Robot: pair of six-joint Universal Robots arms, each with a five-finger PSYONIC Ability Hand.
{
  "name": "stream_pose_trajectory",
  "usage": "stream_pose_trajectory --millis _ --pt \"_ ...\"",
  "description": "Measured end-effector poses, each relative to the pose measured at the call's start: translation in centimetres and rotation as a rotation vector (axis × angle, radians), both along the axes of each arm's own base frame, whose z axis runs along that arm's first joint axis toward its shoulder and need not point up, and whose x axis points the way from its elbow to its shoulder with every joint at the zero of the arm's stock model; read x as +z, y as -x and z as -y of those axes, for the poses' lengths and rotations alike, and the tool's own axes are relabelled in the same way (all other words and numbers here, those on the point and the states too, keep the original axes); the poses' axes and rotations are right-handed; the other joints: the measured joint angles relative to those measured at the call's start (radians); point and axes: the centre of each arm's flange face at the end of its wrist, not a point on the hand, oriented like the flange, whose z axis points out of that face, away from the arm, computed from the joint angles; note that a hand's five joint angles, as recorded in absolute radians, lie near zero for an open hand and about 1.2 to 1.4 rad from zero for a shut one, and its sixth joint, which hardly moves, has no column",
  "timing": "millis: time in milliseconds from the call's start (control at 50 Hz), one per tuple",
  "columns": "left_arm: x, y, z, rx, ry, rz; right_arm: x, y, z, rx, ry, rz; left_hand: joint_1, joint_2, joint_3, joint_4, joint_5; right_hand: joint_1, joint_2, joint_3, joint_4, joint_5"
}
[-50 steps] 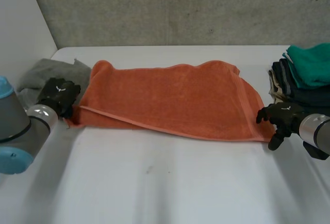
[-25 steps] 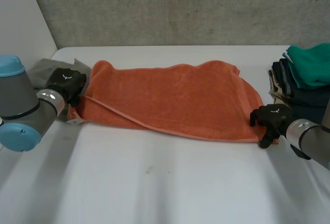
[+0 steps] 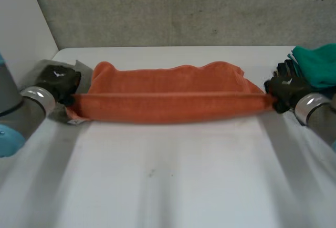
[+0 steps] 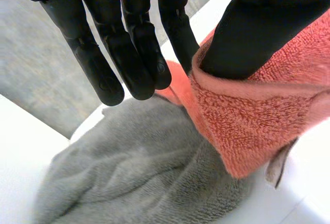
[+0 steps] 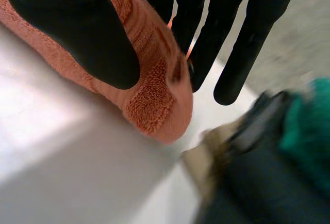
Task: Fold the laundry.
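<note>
Tension counts: orange towel (image 3: 168, 99) stretches taut over the counter (image 3: 168, 186), left hand (image 3: 59, 81) pinching its left corner, right hand (image 3: 283, 89) its right, thumb against fingers (image 4: 129, 53). Carrying both corners evenly to the far hem should square the fold.

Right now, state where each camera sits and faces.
Head view: between and behind the arms, looking down at the white table and the orange terry towel held between left hand and right hand; both forearms show.
Left wrist view: on the left wrist, looking along the palm; its fingers and thumb pinch one towel end by the grey terry cloth.
Right wrist view: on the right wrist; its fingers and thumb pinch the other end near the stack of folded dark and green clothes.
Both wrist views share the towel.
</note>
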Motion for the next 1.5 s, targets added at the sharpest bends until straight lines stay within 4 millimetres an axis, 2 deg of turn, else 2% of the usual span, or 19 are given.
stream_pose_trajectory --millis 20,80,240,340,420,500,600,640,680,740,800,860,940,1020,1100,1200,1260,1360,1500 --pt "0.5 -0.1 -0.3 0.000 0.006 -0.001 0.5 0.0 -0.1 -0.002 0.009 -0.001 0.000 0.000 0.000 0.000 0.000 0.000 0.000 0.000 0.000 0.000" --pt "3.7 -0.4 -2.4 -0.002 0.059 -0.006 4.4 0.4 -1.1 -0.008 0.065 -0.016 0.000 0.000 0.000 0.000 0.000 0.000 0.000 0.000 0.000 0.000" --pt "12.2 -1.4 -9.4 -0.006 0.239 -0.009 14.9 1.6 -6.3 0.003 0.199 -0.141 0.000 0.000 0.004 0.000 0.000 0.000 0.000 0.003 0.002 0.000" --pt "14.2 -1.8 -12.4 -0.022 0.255 0.025 19.5 2.3 -9.1 -0.008 0.283 -0.199 0.000 0.000 0.004 0.000 0.000 0.000 0.000 0.003 0.002 0.005" --pt "13.4 -1.7 -12.4 -0.046 0.219 0.072 19.8 2.6 -9.0 -0.013 0.268 -0.213 0.000 0.000 0.004 0.000 0.000 0.000 0.000 0.003 0.003 0.006" --pt "10.8 -1.4 -10.5 -0.078 0.157 0.145 17.1 2.7 -6.8 -0.012 0.172 -0.218 0.000 0.000 0.004 0.000 0.000 0.000 0.000 0.003 0.003 0.006" --pt "6.0 -0.5 -5.6 -0.113 0.121 0.228 11.9 2.2 -3.2 -0.007 0.029 -0.221 0.000 0.000 0.004 0.000 0.000 0.000 0.000 0.003 0.003 0.006" --pt "4.6 0.0 -3.7 -0.120 0.133 0.243 10.6 1.9 -2.1 -0.017 0.010 -0.223 0.000 0.000 0.004 0.000 0.000 0.000 0.000 0.003 0.003 0.006" --pt "3.8 0.6 -1.7 -0.128 0.163 0.250 9.8 1.5 -0.7 -0.040 0.028 -0.220 0.000 0.001 0.005 0.000 0.000 0.000 0.000 0.003 0.003 0.006" --pt "3.8 1.9 1.2 -0.137 0.244 0.248 10.0 0.8 1.1 -0.078 0.113 -0.200 0.000 0.003 0.005 0.001 0.000 0.000 0.000 0.003 0.003 0.006" --pt "6.3 3.4 4.6 -0.132 0.416 0.224 12.6 -0.3 3.4 -0.132 0.330 -0.116 0.000 0.003 0.005 0.001 0.000 0.000 0.001 0.005 0.003 0.006" --pt "11.2 4.4 6.9 -0.093 0.668 0.173 17.3 -1.0 4.9 -0.182 0.613 0.021 0.000 0.003 0.005 0.004 0.000 0.000 0.001 0.006 0.003 0.006" --pt "17.1 4.6 7.7 -0.022 0.957 0.054 21.8 -1.3 5.0 -0.205 0.858 0.149 0.000 0.003 0.005 0.004 0.000 0.000 0.001 0.006 0.003 0.010" --pt "19.9 4.1 7.2 0.013 1.085 -0.061 23.0 -1.8 4.8 -0.201 0.932 0.194 0.000 0.003 0.005 0.004 0.000 0.000 0.001 0.006 0.003 0.019" --pt "19.9 3.6 6.9 0.020 1.073 -0.110 22.1 -2.1 5.0 -0.193 0.909 0.190 0.000 0.003 0.005 0.004 0.000 0.000 0.001 0.006 0.003 0.019" --pt "15.9 3.2 6.8 0.016 0.920 -0.098 18.4 -2.6 5.8 -0.162 0.788 0.150 0.000 0.003 0.005 0.004 0.000 0.000 0.001 0.006 0.003 0.019" --pt "11.4 3.2 6.4 0.004 0.773 -0.065 14.7 -3.0 6.4 -0.123 0.675 0.116 0.000 0.003 0.005 0.004 0.000 0.000 0.001 0.006 0.003 0.019" --pt "5.5 3.5 4.6 -0.038 0.590 -0.024 8.6 -3.3 6.3 -0.071 0.484 0.067 0.000 0.003 0.005 0.004 0.000 0.000 0.001 0.006 0.003 0.022" --pt "-0.3 3.6 -0.1 -0.129 0.385 0.062 2.9 -2.8 3.9 -0.042 0.245 -0.008 0.000 0.003 0.005 0.004 0.000 0.000 0.001 0.006 0.003 0.022"
